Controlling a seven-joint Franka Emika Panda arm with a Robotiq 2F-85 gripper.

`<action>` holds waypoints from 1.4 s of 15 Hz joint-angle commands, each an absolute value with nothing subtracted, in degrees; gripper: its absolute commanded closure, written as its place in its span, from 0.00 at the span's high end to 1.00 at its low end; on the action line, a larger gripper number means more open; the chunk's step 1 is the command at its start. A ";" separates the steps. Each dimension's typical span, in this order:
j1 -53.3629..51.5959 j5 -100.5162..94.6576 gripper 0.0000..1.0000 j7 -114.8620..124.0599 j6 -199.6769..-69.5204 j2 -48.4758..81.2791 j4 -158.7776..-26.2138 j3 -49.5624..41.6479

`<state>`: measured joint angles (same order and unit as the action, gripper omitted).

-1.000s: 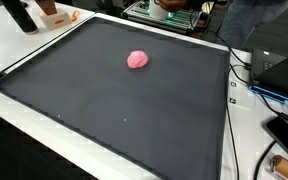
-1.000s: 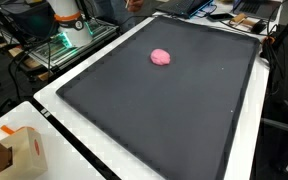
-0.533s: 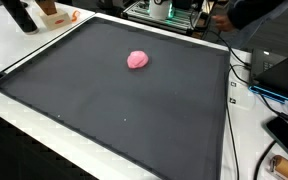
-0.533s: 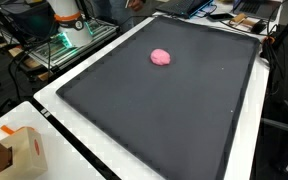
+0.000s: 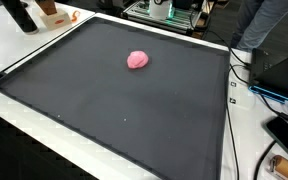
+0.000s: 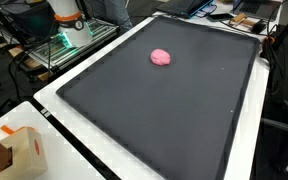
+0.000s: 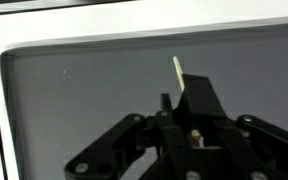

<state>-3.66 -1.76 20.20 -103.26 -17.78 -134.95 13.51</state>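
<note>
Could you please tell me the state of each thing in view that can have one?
gripper: fingers drawn together over the mat; a thin pale sliver at the tips, which I cannot identify.
pink lump: lying loose on the mat, nothing touching it.
black mat: spread flat on the white table.
tan box: upright beside the mat.

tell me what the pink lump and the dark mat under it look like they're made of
The pink lump looks like soft putty or dough, possibly fabric: it is matte and unevenly rounded, with no glints. The dark mat is probably rubber or a dense fabric sheet: it is flat, with a dull charcoal finish, faint pale specks and a thin black border.
</note>
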 commanded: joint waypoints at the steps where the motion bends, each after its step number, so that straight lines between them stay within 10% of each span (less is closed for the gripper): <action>1: -4.60 -2.02 0.25 20.42 -103.18 -17.69 -134.89 12.62; 17: -4.66 -2.02 0.25 20.41 -103.18 -17.69 -134.89 12.60; 18: -4.67 -2.02 0.06 20.41 -103.18 -17.69 -134.89 12.59; 21: -3.97 -0.72 0.06 18.24 -105.47 -15.87 -133.23 10.81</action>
